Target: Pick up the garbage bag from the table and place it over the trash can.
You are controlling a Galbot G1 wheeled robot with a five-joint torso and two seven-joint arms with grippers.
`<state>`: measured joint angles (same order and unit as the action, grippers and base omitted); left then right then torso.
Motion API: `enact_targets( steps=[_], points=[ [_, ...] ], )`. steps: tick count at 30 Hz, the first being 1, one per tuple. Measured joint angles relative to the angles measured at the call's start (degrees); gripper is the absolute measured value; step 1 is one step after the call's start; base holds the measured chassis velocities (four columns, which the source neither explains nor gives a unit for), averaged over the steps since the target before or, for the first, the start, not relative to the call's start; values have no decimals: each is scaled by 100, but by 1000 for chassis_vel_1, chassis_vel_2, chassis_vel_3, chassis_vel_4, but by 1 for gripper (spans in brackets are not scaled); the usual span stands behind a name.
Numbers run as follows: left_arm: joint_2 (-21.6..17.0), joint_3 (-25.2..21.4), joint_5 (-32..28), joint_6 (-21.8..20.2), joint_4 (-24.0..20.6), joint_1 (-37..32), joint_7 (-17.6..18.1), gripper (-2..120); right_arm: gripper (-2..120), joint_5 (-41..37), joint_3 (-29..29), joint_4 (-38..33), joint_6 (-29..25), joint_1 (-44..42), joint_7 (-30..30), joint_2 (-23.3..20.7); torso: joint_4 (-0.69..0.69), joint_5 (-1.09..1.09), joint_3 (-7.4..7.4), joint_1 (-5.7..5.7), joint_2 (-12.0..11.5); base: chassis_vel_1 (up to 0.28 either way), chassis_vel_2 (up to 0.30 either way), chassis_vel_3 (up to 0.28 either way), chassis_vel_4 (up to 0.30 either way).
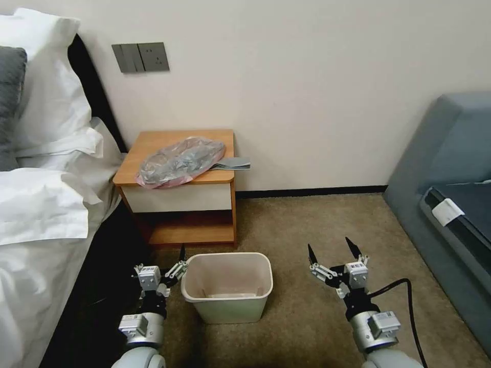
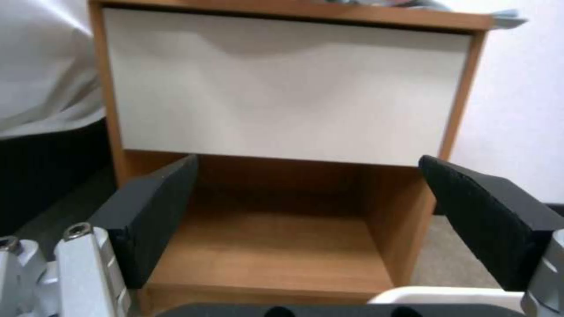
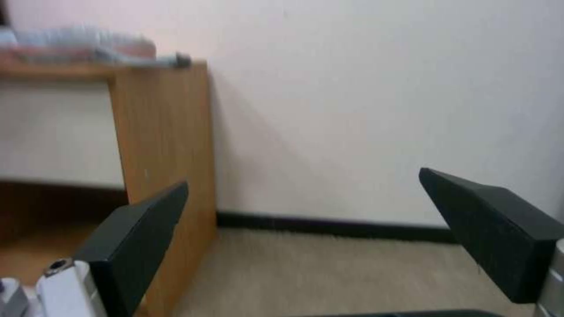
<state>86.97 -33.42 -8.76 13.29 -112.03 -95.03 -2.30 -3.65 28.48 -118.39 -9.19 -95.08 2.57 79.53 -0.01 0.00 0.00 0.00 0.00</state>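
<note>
Lying crumpled on the orange-brown surface point(image 1: 153, 145) of the nightstand, the garbage bag point(image 1: 180, 161) is spilling slightly over the front edge, with a flat folded grey sheet point(image 1: 232, 164) just beside it. The trash can point(image 1: 227, 287) is standing on the carpet below, in front of the nightstand. The left pincer point(image 1: 180, 262) is hovering released beside the can's rim, and the right pincer point(image 1: 331, 253) is hanging released over the carpet, well apart from the bag. The bag is looking thin, light, limp and slippery, so it will likely be sagging and sliding under a loose pinch; the pinkish-red rim near the front edge seems the best place for taking hold.
</note>
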Motion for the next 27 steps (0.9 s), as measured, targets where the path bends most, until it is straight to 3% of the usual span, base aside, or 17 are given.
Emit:
enact_targets(
  steps=[11, 12, 15, 16, 17, 20, 27],
  points=[
    [13, -9, 384, 306, -151, -66, 37, 95, 100, 425, -279, 586, -725, 1362, 521, -430, 1, -1, 1, 0, 0, 0, 0, 0, 0],
    [74, -57, 852, 540, -144, -53, 291, 95, 100, 945, -517, 848, -853, 1958, 592, -703, 0, 0, 1, 0, 0, 0, 0, 0, 0],
    [147, -75, 1064, 709, -180, -80, 489, 95, 100, 1486, -860, 1112, -894, 2555, 591, -910, 0, -2, 1, 0, 0, 0, 0, 0, 0],
    [172, -147, 1071, 717, -289, -161, 342, 95, 100, 2151, -1044, 1413, -995, 2987, 588, -934, 1, 0, 1, 0, 0, 0, 0, 0, 0],
    [172, -147, 1071, 717, -289, -161, 342, 95, 100, 2151, -1044, 1413, -995, 2987, 588, -934, 1, 0, 1, 0, 0, 0, 0, 0, 0],
    [173, -214, 1106, 720, -419, -301, 88, 98, 100, 3417, -1253, 2014, -1348, 3729, 634, -928, 3, -1, 1, 0, 0, 0, 0, 0, 0],
    [311, -224, 1221, 701, -364, -264, 232, 98, 100, 4230, -1660, 3186, -1711, 4821, 622, -844, 1, -1, 1, 1, -1, 0, 0, 0, 0]
  ],
)
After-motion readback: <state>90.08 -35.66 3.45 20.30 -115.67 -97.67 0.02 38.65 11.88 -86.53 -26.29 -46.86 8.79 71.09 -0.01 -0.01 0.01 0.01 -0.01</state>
